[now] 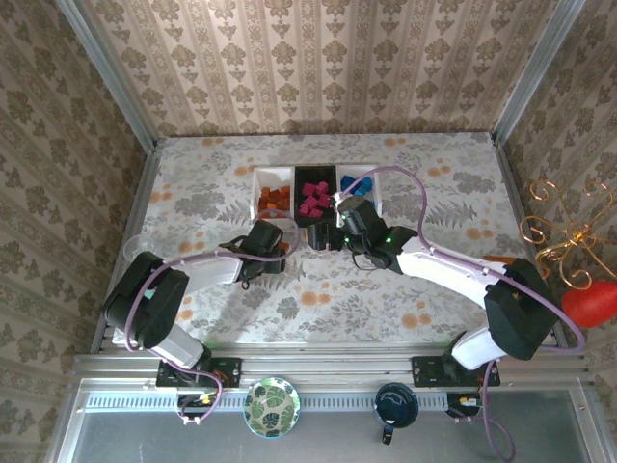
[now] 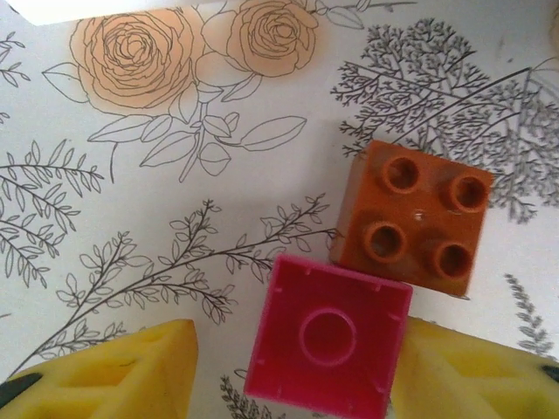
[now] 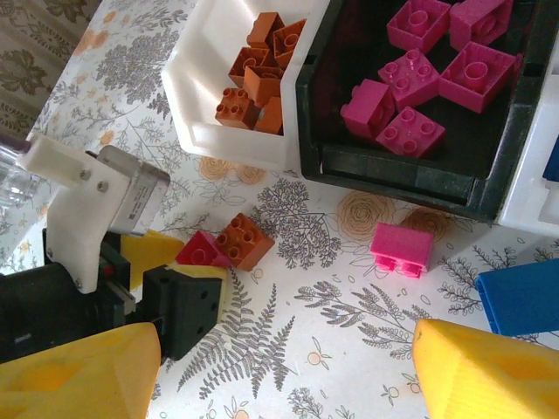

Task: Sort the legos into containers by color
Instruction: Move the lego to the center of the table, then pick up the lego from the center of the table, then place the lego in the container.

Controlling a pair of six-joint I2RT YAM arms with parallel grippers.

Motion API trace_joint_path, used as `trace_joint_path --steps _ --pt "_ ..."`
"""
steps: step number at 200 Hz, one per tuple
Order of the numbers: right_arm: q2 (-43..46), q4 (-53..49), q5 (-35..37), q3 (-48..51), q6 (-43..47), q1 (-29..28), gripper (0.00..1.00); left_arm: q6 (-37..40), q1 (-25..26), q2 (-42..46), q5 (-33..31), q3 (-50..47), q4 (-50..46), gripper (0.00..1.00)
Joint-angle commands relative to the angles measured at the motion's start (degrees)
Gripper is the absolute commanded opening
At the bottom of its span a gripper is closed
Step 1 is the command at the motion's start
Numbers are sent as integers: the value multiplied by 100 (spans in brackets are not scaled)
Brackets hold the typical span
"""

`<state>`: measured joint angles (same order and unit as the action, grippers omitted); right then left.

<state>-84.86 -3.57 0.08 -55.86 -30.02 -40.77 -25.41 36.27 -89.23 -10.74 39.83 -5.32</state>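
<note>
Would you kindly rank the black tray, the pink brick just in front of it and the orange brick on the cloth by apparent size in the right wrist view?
1. black tray, by far the largest.
2. pink brick and orange brick look about alike, so I leave them tied.

A floral tablecloth lies bare at the far right and along the near edge, leaving broad room to pass. At centre, a row of three joined trays walls off the far side. Before it, the left gripper crowds the left. Its fingers straddle an upturned pink brick, and an orange brick touches the pink brick's far corner. The cloth between the right gripper's wide-spread fingers is bare. A loose pink brick and a blue brick lie just beyond.
</note>
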Motion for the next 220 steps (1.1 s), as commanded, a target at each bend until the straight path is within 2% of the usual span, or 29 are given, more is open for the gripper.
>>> trace_joint_path --steps 1,13,33,55,71,78,97,106,130,151,165,183,220 --pt "239 55 223 66 -30 3 78 206 -32 -107 -169 107 163 49" --pt "267 45 243 82 -22 0 78 242 -25 -112 -122 80 253 44" --pt "281 42 262 106 -22 0 78 282 -24 -86 -74 17 363 44" --pt "268 79 235 143 -38 5 78 300 -24 -129 -64 2 395 56" --pt "246 123 221 169 -65 0 78 318 -24 -186 -92 11 416 57" --pt "248 133 208 180 -79 0 78 317 -30 -213 -111 11 426 56" --pt "247 134 199 214 -92 0 78 325 -24 -253 -131 -2 483 41" --pt "265 128 203 237 -92 3 78 313 -24 -232 -133 -10 459 37" --pt "340 85 220 292 -72 6 78 234 93 146 -70 -110 299 36" --pt "472 84 330 426 -65 9 78 137 440 768 -76 -93 -52 36" --pt "616 76 455 582 -73 34 78 93 689 1069 -40 96 -283 37" --pt "830 81 615 785 -82 59 78 56 766 1137 178 453 -398 37" --pt "1080 -28 686 1023 -149 114 78 210 510 225 630 1821 -331 38"
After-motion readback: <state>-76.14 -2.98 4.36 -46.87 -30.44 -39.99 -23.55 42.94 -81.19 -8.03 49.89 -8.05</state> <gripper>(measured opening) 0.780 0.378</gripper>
